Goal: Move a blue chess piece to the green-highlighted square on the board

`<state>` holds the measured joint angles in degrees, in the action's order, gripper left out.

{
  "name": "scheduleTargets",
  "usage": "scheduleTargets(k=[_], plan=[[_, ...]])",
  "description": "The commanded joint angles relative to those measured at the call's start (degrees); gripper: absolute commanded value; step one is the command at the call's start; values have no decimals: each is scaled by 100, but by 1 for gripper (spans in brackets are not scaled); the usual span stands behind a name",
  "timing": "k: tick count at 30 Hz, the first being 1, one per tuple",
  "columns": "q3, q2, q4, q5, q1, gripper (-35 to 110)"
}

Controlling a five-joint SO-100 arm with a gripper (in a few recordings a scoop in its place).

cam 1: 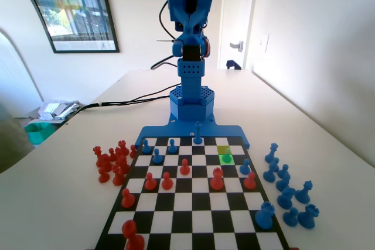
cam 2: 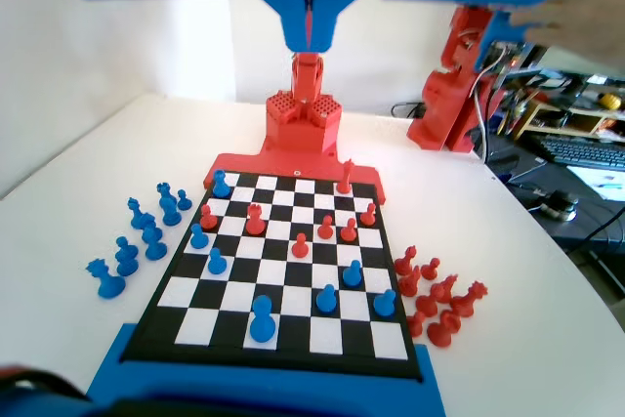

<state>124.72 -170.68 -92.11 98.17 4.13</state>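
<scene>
The board (cam 1: 183, 202) lies in front of the blue arm (cam 1: 190, 57), which stands folded upright at its far end. A small blue pawn (cam 1: 226, 155) stands on the bright green square (cam 1: 230, 161), second row from the arm, right of centre in the fixed view. In the wrist view the same pawn (cam 2: 217, 261) sits on the left part of the board (cam 2: 234, 290). My gripper (cam 2: 309, 38) hangs high at the board's far end. Its jaws are together and hold nothing.
A paler yellow-green cell (cam 1: 222, 149) lies just behind the green one. A tall slim blue piece (cam 1: 198, 133) stands nearest the arm. Red pawns (cam 1: 184, 168) and other blue pawns (cam 1: 157, 156) dot the board. Off the board, red pieces (cam 1: 111, 162) cluster left and blue pieces (cam 1: 287, 185) right.
</scene>
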Motion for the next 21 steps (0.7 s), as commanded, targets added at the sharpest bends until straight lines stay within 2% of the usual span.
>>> scheduleTargets(k=[1,21], plan=[[0,-70,105,0,9,1],[26,-439,193,-9,-220,1]])
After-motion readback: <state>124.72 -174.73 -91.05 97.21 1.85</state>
